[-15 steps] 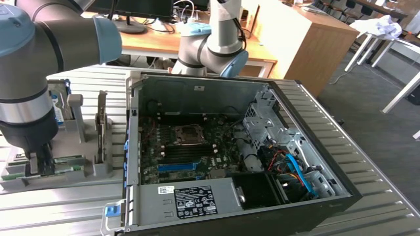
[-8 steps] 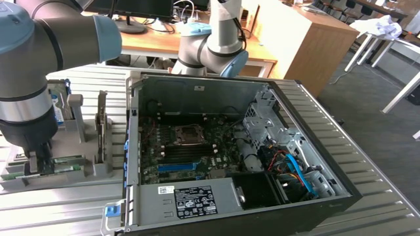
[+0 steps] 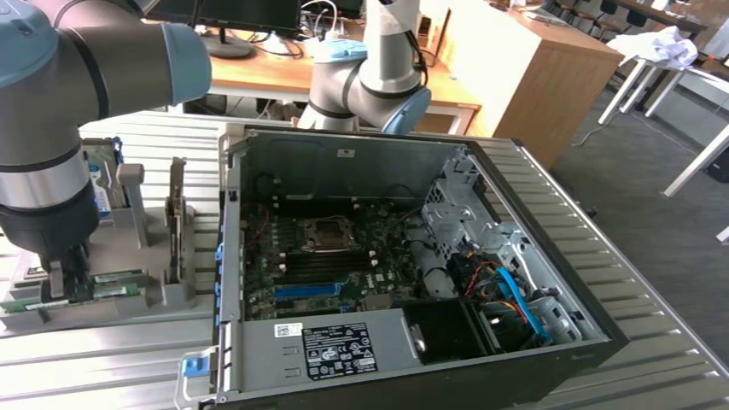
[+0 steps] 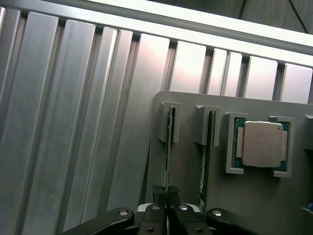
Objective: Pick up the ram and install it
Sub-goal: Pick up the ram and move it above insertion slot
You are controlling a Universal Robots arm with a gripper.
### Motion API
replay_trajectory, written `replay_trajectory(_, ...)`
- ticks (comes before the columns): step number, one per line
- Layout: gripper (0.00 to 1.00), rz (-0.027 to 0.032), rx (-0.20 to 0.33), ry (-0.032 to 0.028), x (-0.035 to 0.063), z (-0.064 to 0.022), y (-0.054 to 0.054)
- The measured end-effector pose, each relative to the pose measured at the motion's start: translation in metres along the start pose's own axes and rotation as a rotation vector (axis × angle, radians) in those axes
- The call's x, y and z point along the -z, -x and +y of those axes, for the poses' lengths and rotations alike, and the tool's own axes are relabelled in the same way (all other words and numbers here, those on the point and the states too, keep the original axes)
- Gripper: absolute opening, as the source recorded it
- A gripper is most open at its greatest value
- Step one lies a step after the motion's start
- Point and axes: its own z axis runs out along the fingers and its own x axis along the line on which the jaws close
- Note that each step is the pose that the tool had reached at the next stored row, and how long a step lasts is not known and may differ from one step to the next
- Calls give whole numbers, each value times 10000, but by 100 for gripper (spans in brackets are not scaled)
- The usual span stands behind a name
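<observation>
The ram [image 4: 168, 152] stands on its long edge in a slot of the grey holder [image 4: 188, 186], seen end-on in the wrist view as a thin green line with its far end seated in a small grey bracket. The gripper [image 4: 167, 203] is closed on the ram near its middle. Its two dark fingers press the board from both sides and leave no gap except the board's own thickness.

A second memory stick [image 4: 211, 147] stands parallel just beside the ram in the next slot and is not touched by the gripper. Beyond that stick, a square silver processor [image 4: 262, 144] lies flat in its own recess of the holder.

In the exterior view the gripper [image 3: 67, 278] hangs straight down from the arm over the holder at about 8 o'clock in the picture. A taller dark card [image 3: 179, 213] stands upright at about 2 o'clock from the gripper.

The holder rests on the ribbed aluminium bench [image 4: 73, 122]. At the holder's 3 o'clock in the exterior view, the open computer case [image 3: 341, 162] lies on its side. Its motherboard [image 3: 341, 265] is exposed and the processor socket [image 3: 330, 235] sits near the board's middle.
</observation>
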Motion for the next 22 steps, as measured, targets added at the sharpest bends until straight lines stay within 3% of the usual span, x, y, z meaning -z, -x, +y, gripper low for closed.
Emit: replay_trajectory(22, 13, 0, 0, 0, 134, 6, 3)
